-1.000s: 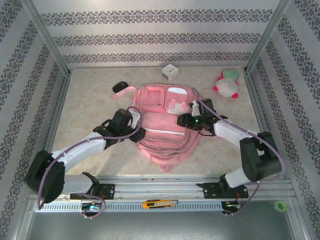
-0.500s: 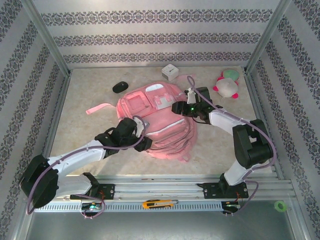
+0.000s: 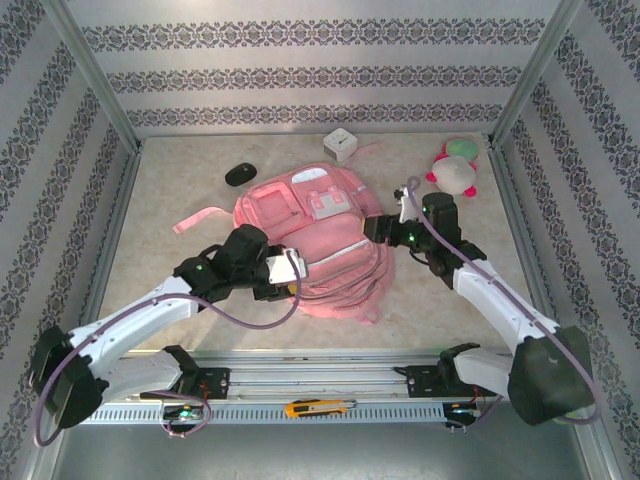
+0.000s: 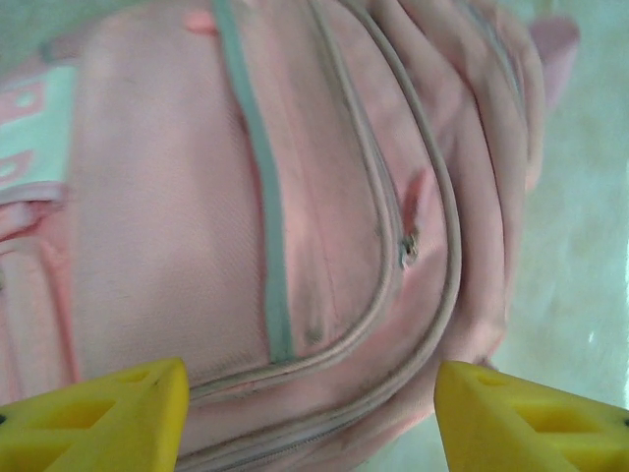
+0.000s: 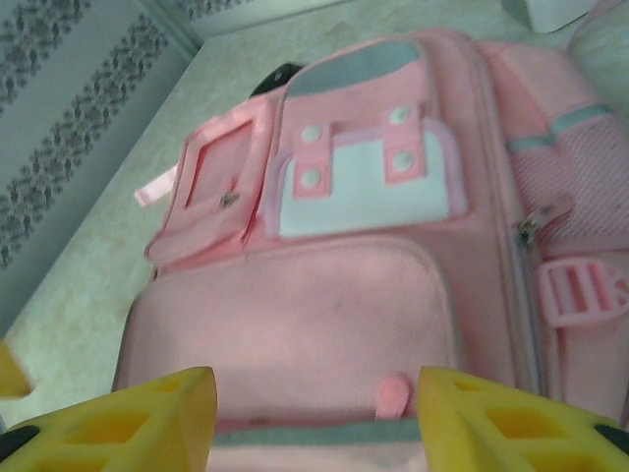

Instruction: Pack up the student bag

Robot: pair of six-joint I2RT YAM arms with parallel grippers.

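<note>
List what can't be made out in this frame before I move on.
Top view: the left arm covers the near-left corner of the student bag.
Left wrist view: blur hides whether its zip is shut.
Right wrist view: white box cut by the top edge.
Top view: black object too small to identify.

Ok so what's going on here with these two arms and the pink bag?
Two robot arms are working on the pink student bag, which lies flat on the table with its front pockets facing up. The left gripper is at the bag's near-left edge and the right gripper at its right side. Both have their jaws open and grip nothing. A small black object, a white cube and a plush toy lie loose at the far end, not yet packed.
</note>
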